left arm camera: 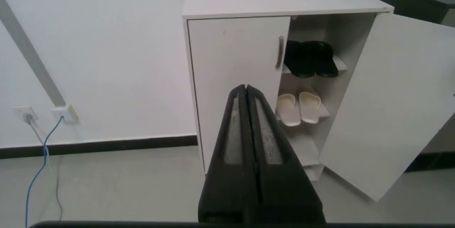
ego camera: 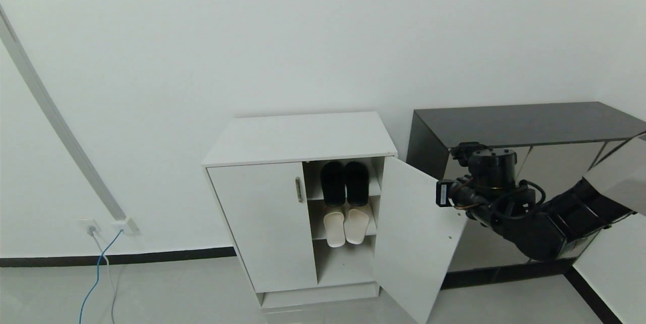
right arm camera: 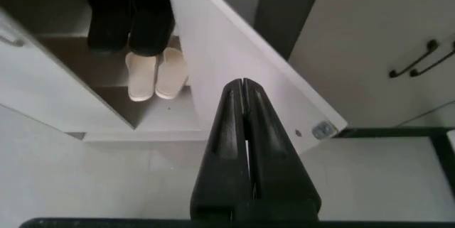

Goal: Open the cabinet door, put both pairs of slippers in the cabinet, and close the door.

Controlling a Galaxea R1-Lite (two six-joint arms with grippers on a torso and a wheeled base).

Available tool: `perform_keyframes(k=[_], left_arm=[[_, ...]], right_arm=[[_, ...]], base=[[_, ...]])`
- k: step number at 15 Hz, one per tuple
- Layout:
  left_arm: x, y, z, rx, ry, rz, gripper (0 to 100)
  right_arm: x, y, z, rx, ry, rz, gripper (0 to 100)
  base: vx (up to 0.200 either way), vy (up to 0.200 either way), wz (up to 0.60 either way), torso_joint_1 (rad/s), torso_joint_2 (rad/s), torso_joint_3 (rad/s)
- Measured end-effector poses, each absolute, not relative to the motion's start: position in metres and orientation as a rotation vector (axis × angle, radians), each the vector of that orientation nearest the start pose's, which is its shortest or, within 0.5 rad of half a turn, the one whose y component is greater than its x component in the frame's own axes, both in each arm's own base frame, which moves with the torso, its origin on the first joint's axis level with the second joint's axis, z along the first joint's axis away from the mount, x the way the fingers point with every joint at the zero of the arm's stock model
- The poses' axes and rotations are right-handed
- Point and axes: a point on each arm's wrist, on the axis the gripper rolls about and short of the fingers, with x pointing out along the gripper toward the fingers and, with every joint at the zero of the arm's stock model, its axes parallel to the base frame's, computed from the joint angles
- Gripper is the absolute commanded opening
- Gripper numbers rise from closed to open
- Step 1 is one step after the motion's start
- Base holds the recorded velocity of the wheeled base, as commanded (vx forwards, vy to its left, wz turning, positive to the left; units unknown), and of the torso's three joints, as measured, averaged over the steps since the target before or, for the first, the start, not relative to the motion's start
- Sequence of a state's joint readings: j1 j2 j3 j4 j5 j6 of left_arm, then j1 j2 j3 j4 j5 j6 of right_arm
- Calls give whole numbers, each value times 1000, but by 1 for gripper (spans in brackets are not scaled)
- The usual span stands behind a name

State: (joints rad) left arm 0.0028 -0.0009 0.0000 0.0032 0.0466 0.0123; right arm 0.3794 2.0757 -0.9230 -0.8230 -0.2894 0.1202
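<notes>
Well in front of the cabinet (ego camera: 298,137), facing its left half: the left gripper (left arm camera: 246,87), held in the air, both fingers pressed flat together with no gap and nothing between them. To the right of the cabinet: the right arm (ego camera: 535,218), bent and stretched in from the side, wrist just beside the free edge of the right door (ego camera: 414,233). At its end the right gripper (right arm camera: 243,82), also closed tight on nothing, tip pointed at that door near its free edge (touching or only very near, impossible to tell).

On the cabinet itself, from its left side:
- The left door (ego camera: 262,223), closed, with a small metal handle (ego camera: 299,189) at its inner edge.
- The right half, uncovered, with shelves inside.
- The right door, standing wide open toward the room.

On the upper shelf, the black slippers (ego camera: 345,182), side by side. On the shelf directly below them, the white slippers (ego camera: 345,227), also side by side, their ends a little past the shelf edge.

Both pairs inside the cabinet, in no contact with either gripper. Well apart from the left gripper, with the closed door and its handle nearer to it than the shelves. Nearer to the right gripper, on the hinge side of the open door from its tip.

Left of the cabinet, low on the wall: a socket (ego camera: 88,225) with a blue cable (ego camera: 93,283) hanging to the floor. Right of the cabinet, against the same wall: a dark sideboard (ego camera: 525,122), just behind the right arm.
</notes>
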Motion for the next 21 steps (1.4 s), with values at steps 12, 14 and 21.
perform_keyframes(k=[12, 14, 21], left_arm=[[-23, 1, 75, 12, 2, 50, 0], [-23, 1, 75, 12, 3, 50, 0], [-23, 1, 75, 11, 3, 49, 0]], right_arm=[[401, 103, 64, 32, 358, -5, 0], [402, 103, 60, 30, 366, -7, 0], [395, 114, 55, 16, 391, 21, 0]], base=[[0, 0, 0, 0, 0, 0], [0, 0, 0, 0, 0, 0], [0, 0, 0, 0, 0, 0]])
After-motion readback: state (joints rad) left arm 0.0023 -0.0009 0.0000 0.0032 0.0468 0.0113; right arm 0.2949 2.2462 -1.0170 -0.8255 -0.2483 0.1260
